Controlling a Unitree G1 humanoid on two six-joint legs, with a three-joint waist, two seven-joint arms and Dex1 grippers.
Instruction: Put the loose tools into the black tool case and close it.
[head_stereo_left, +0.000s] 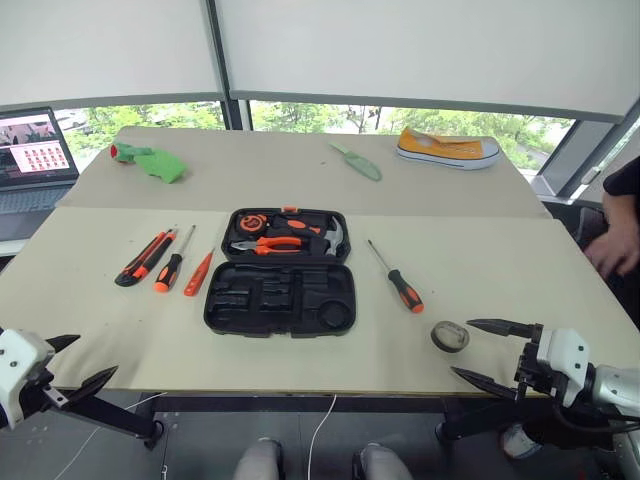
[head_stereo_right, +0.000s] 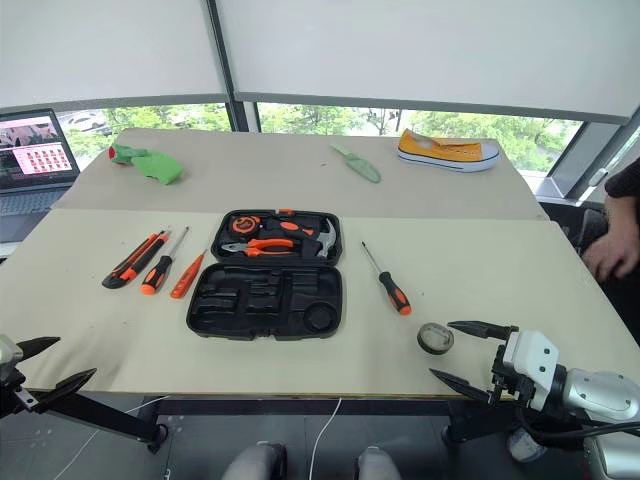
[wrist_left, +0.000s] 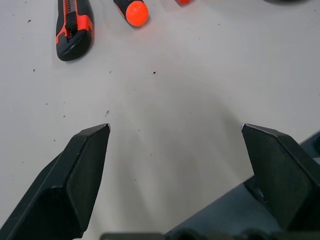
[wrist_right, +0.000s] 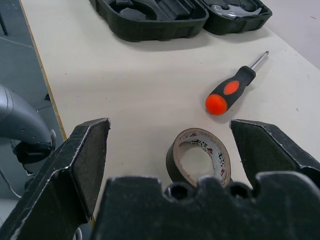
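Observation:
The black tool case (head_stereo_left: 280, 300) lies open in the middle of the table. Its far half holds pliers, a hammer and a tape measure; the near half shows bare moulded slots. Left of it lie a utility knife (head_stereo_left: 140, 260), a screwdriver (head_stereo_left: 172, 262) and a small orange screwdriver (head_stereo_left: 198, 273). Another screwdriver (head_stereo_left: 398, 280) lies to the right of the case. My left gripper (head_stereo_left: 88, 358) hangs open over the table's front left edge, short of the knife (wrist_left: 74, 30). At the front right edge my right gripper (head_stereo_left: 463, 348) is open, just to the right of a tape roll (wrist_right: 200, 157).
A laptop (head_stereo_left: 35, 150) stands at the far left. On the far table lie a green object (head_stereo_left: 150, 162), a pale green trowel (head_stereo_left: 357, 160) and a yellow shoe (head_stereo_left: 447, 148). A person's hand (head_stereo_left: 612, 245) rests at the right edge.

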